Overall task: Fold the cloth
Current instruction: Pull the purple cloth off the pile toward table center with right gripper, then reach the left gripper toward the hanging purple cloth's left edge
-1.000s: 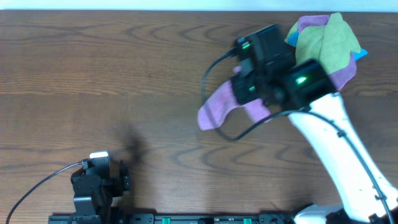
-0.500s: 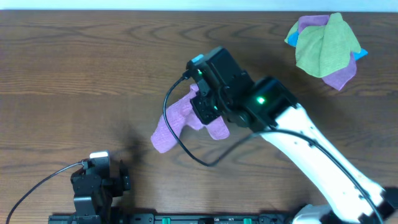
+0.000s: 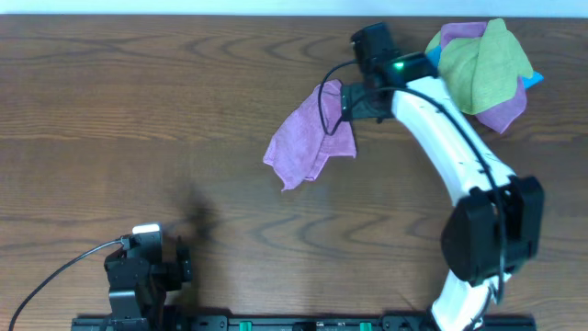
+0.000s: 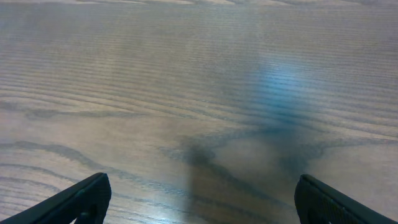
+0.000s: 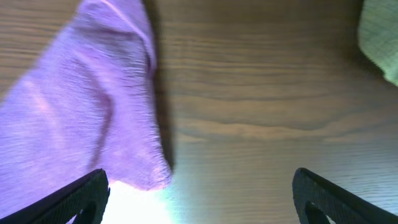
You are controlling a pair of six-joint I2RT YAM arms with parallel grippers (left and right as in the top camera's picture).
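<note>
Cloth (image 3: 308, 147) lies rumpled overhead; right wrist catches only one part.

Plain lilac cloth (image 3: 308, 152) on the dark-brown, wavy-grained counter (image 3: 138, 110); yellow-green cloth (image 3: 482, 64) in the far right corner.

The cloth (image 3: 308, 152) lies on the table (image 3: 138, 110), left of the heap (image 3: 482, 69).

My right wrist view cuts my right gripper (image 5: 199, 200) down to 2 fingertips (image 5: 78, 198), and the cloth (image 5: 87, 106) runs off its left edge. At the desk's far right corner, a yellow-green cloth (image 3: 482, 64) buries most of a blue cloth (image 3: 534, 80).
</note>
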